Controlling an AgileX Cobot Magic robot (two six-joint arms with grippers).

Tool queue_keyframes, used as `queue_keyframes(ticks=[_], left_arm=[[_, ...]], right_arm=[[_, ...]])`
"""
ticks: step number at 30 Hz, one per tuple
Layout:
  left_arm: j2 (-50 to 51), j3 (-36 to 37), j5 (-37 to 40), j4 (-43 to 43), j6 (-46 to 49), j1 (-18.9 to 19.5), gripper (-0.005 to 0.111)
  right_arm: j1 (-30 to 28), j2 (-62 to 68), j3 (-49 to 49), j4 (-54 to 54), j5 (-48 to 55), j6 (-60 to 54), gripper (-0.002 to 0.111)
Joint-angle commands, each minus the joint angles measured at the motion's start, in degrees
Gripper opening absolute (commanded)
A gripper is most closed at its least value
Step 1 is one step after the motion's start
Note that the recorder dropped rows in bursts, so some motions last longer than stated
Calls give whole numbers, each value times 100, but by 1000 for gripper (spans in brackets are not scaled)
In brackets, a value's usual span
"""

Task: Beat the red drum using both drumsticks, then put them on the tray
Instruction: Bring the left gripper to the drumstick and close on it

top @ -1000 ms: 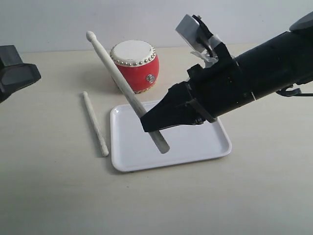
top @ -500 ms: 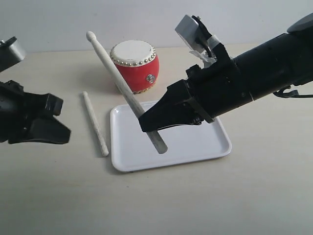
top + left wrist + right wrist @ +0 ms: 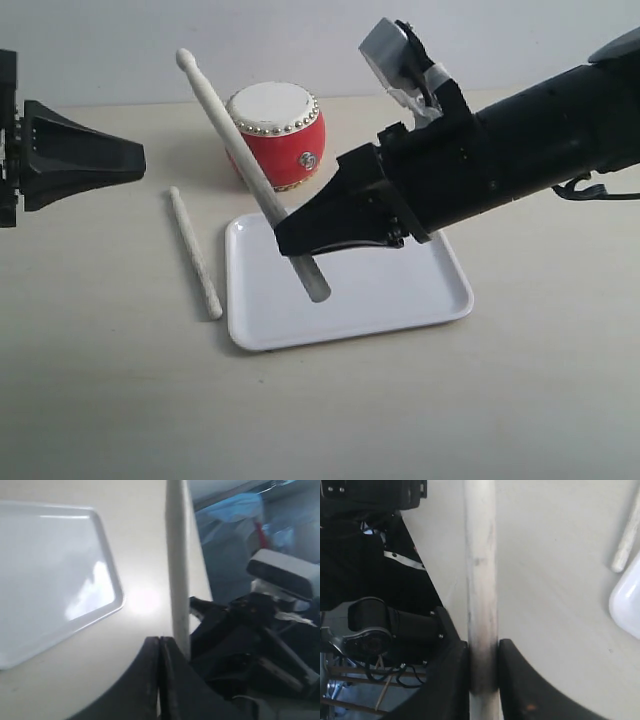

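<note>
Above the flat white rectangular plastic tray [image 3: 400, 290], the right tool [image 3: 288, 243] pinches one slim, pale wooden drumstick [image 3: 235, 145] between its black fingers [image 3: 452, 680], gripping it near the lower end. This stick slants, with its rounded tip high toward the back left, crossing in front of the small glossy red drum with the cream skin top [image 3: 285, 150]. Its blunt end hangs over the tray floor, and I cannot tell if it touches. The drum stands upright on the beige worktop [image 3: 450, 400] just behind the tray. A second pale wooden drumstick [image 3: 195, 252] lies flat on the worktop just beside the tray's left rim, not touching it. At the left edge of the exterior view, the left tool [image 3: 135, 158] hovers with its fingers pressed together, holding nothing.
</note>
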Motion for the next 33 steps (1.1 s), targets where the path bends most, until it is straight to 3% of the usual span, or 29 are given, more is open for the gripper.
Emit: queue_keyframes(ticks=[1,5,7,14,16,21,33], left_arm=[[9,592,590,-1437,995,122,0],[9,1103,739,-1848,1246,122,1],[9,1241,784,-1848,1280,122,8],[9,1243,927,-1848,1316,122,62],[9,1243,927,-1848,1316,97,71],[9,1243,927,-1848,1305,97,71],[9,1243,927,-1848,1397,97,71]], right_arm=[[13,-10,-1,656,9,-8,0],[13,-10,-1,1028,21,-8,0],[13,-10,-1,1040,31,-20,0],[13,-10,-1,1046,474,-8,0],[26,-10,-1,1046,616,-8,0],[333,-10,-1,1143,564,7,0],[1182,-10,-1,1782,-653,479,0]])
